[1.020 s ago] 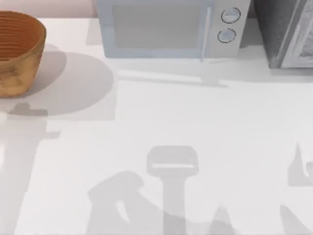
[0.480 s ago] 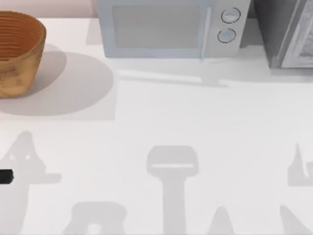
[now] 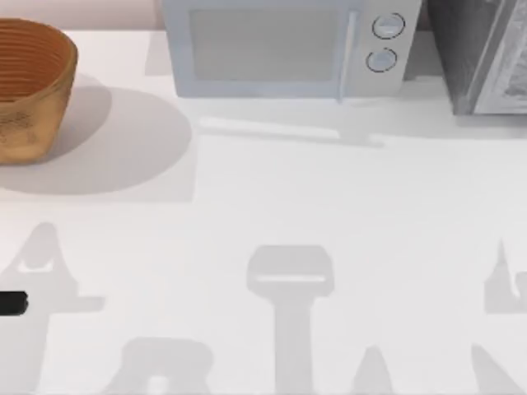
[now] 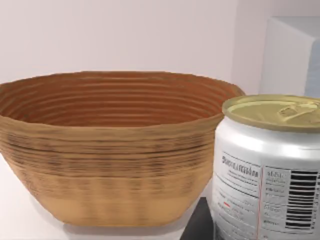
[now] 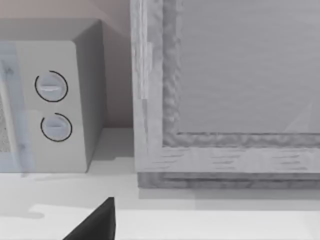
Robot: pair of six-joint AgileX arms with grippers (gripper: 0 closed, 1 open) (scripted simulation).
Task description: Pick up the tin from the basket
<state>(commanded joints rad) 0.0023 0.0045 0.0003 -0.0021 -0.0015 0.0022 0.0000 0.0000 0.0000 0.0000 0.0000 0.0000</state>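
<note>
Tin (image 4: 270, 165) upright, out of the basket (image 4: 110, 150), close before the left wrist camera. Dull gold top with a pull tab, white side printed with small text, a barcode and red marks. Held off to one side of the basket's tan outer wall, apart from it, with the gold top about level with the woven rim. Gripped by the left end effector (image 3: 11, 303), closed on the tin, one dark finger (image 4: 200, 225) pressed against the lower side of the can.

From above, seen as a short black piece at the worktop's (image 3: 272, 197) left edge, well in front of the basket. Basket in the far left corner, ribbed orange-brown inside showing nothing within as far as can be seen, round shadow cast to its right.

Microwave (image 3: 280, 49) along the back edge, right of the basket, door shut, two round dials (image 3: 387, 26) on its right end. Grey cabinet (image 3: 486, 58) in the far right corner, just beside the microwave.

Right end effector (image 5: 97, 220) low over the worktop, facing the gap between microwave and cabinet, well apart from tin and basket. Open or closed: cannot tell.
</note>
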